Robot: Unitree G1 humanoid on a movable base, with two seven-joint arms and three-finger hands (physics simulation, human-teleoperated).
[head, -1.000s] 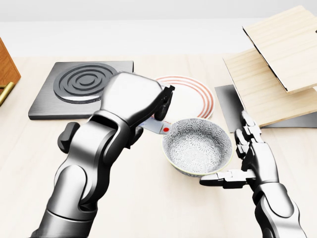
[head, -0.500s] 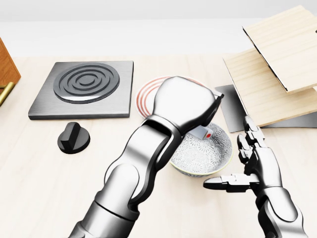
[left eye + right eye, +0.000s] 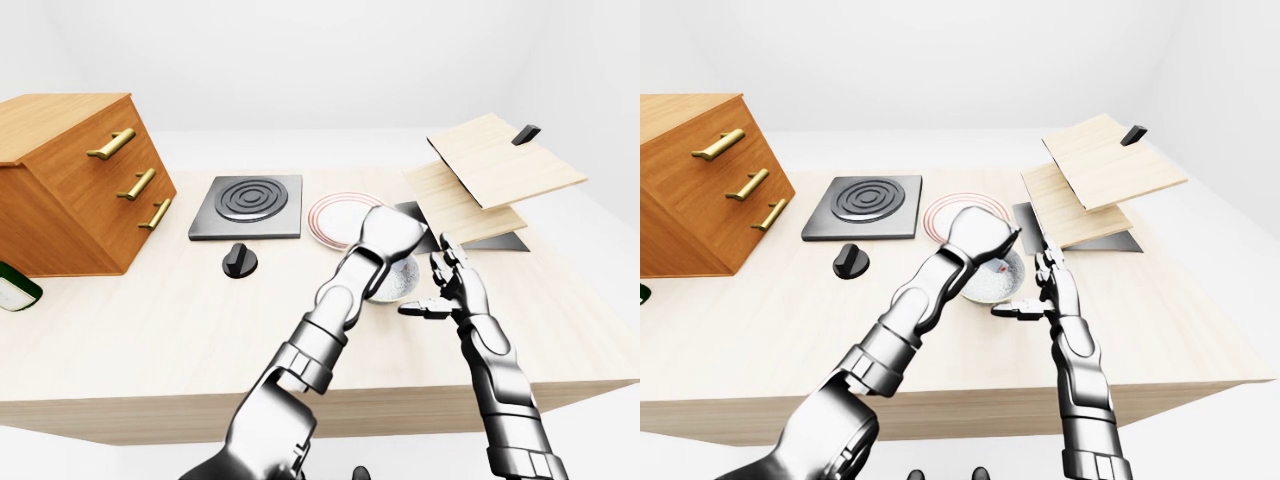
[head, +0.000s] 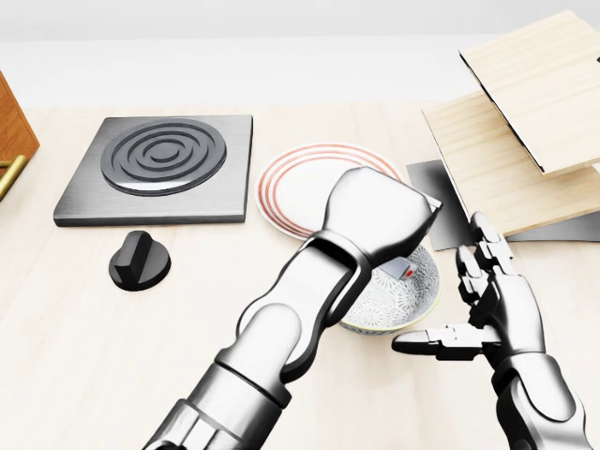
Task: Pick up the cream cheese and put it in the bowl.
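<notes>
The patterned bowl [image 4: 414,298] stands on the wooden table in the middle right of the head view, mostly covered by my left hand [image 4: 403,259]. That hand hangs over the bowl, shut on the cream cheese [image 4: 405,269]. Only a white corner of the pack with a red dot shows under the fingers, inside the bowl's rim. My right hand [image 4: 467,314] is open just right of the bowl, with its thumb pointing left along the rim. I cannot tell whether it touches the bowl.
A red-ringed plate [image 4: 292,184] lies just above and left of the bowl. A black hob plate [image 4: 159,169] and a black knob [image 4: 139,261] are at the left. Tilted wooden boards [image 4: 530,122] stand at the right. A wooden drawer cabinet [image 3: 70,180] is at the far left.
My left hand has carried the cream cheese rightward from the bowl's left rim to over its middle, and lower into it. My right hand has moved slightly right and down.
</notes>
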